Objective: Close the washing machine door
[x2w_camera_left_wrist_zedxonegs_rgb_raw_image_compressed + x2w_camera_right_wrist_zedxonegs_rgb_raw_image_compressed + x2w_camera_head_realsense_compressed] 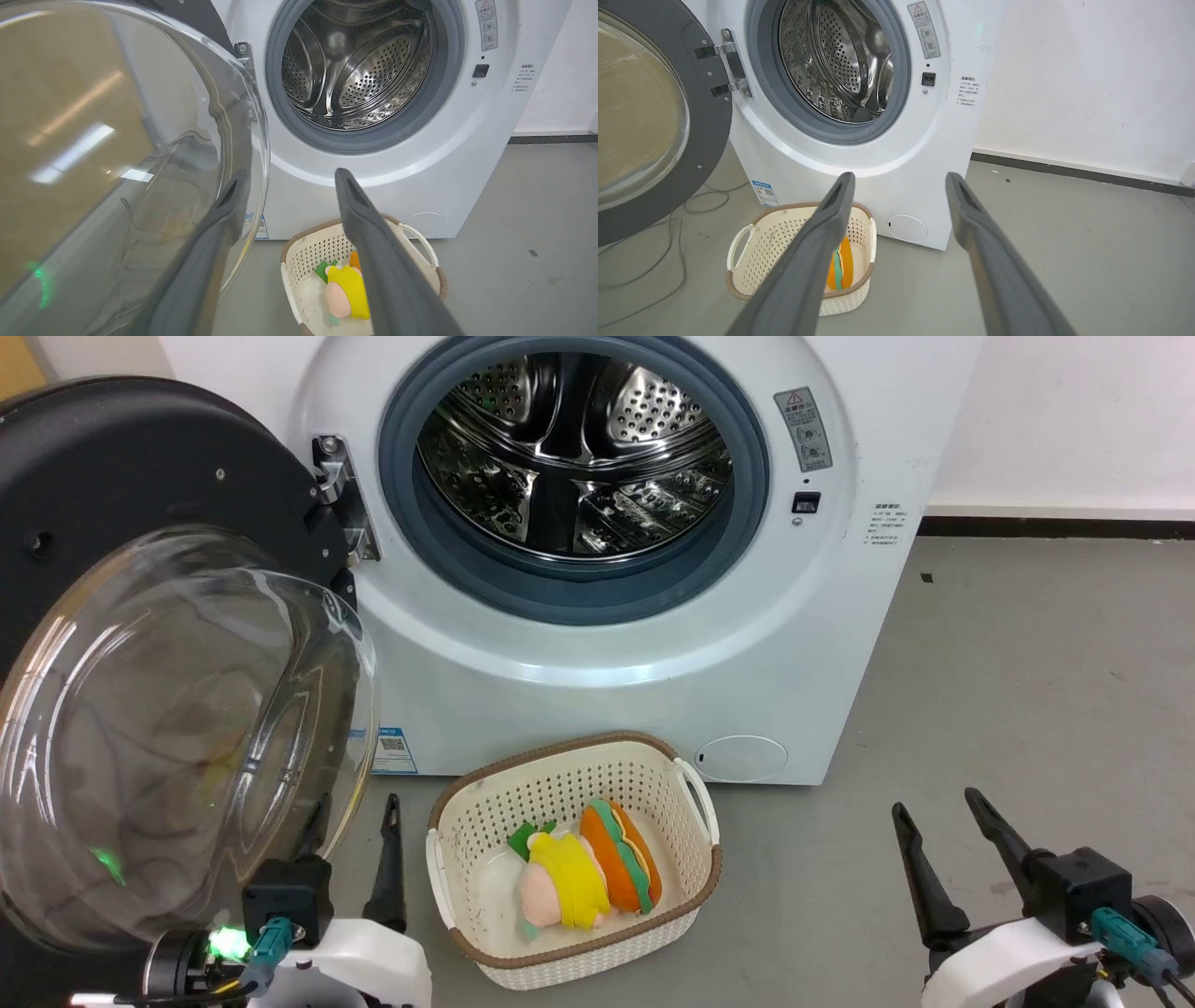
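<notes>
Looking at the washer (597, 653), I am seeing its door (140, 476) swung wide open at my left. My left gripper (290, 173), beside the glass bowl (168, 737), and right gripper (934, 801) are both gaping, empty. I am judging the door rigid, heavy, its glass slippery; pushing the black rim (707, 140) suits.

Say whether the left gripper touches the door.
Cannot tell. In the head view the left gripper straddles the door at its glass edge, one finger seen through it; neither contact nor gap is plain.
</notes>
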